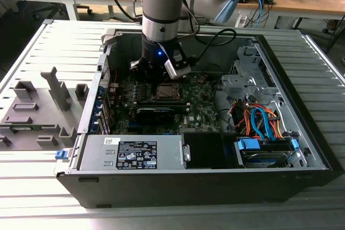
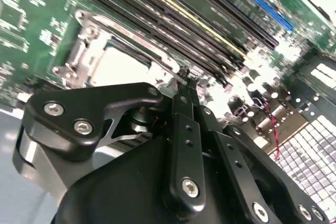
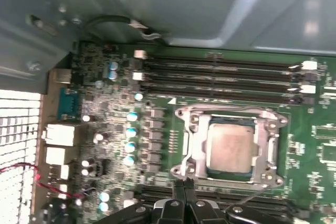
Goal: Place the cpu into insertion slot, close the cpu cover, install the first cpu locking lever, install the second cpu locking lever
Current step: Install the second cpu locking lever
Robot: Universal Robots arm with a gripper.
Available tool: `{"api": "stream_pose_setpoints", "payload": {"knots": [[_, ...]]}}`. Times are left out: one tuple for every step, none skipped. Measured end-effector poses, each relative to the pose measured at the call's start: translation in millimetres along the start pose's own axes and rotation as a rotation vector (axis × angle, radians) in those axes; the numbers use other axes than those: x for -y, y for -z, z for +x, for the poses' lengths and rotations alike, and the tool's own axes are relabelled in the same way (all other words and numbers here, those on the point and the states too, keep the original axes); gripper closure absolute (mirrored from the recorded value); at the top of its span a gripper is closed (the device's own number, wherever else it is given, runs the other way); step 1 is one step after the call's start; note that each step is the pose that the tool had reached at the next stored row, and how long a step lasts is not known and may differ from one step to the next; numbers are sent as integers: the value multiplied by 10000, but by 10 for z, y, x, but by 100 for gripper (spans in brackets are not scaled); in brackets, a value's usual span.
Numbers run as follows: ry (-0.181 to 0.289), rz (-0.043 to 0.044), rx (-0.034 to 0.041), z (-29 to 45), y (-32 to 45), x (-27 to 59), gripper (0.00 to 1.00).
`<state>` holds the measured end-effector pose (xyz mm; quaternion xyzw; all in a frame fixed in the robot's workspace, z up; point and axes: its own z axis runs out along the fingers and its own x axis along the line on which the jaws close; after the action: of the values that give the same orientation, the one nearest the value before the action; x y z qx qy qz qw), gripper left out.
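Fingertips of your black gripper (image 3: 184, 186) are pressed together on nothing, just beside the thin silver-grey metal cpu cover (image 3: 229, 116). It's folded down over the square black insertion slot (image 3: 189, 145), framing the dull silver-grey square cpu (image 3: 229, 147) on the green circuit board (image 3: 315, 140).

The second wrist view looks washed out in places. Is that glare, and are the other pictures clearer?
Yes: in the second wrist view the chip glares almost white and the green board is soft, while the gripper is sharp. In the first wrist view the chip is evenly lit but slightly blurred. The exterior view is clear, with deep shadow inside the computer case.
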<state>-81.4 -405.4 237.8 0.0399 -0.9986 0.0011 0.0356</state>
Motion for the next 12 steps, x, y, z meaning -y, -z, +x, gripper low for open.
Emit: {"api": "stream_pose_setpoints", "payload": {"knots": [[-1,-7,-85,-44,3,3,89],[-1,-13,-165,-88,6,7,89],[-2,-27,-328,-176,12,14,89],[1,-39,-478,-265,18,21,89],[3,-52,-631,-364,25,29,89],[3,-62,-756,-443,30,35,89],[3,-71,-898,-530,36,43,89],[4,-82,-1057,-621,45,50,89],[6,-86,-1133,-667,48,54,89],[5,-96,-1206,-712,50,57,89],[7,-106,-1312,-776,54,62,89],[7,-109,-1341,-784,54,69,89]]}}
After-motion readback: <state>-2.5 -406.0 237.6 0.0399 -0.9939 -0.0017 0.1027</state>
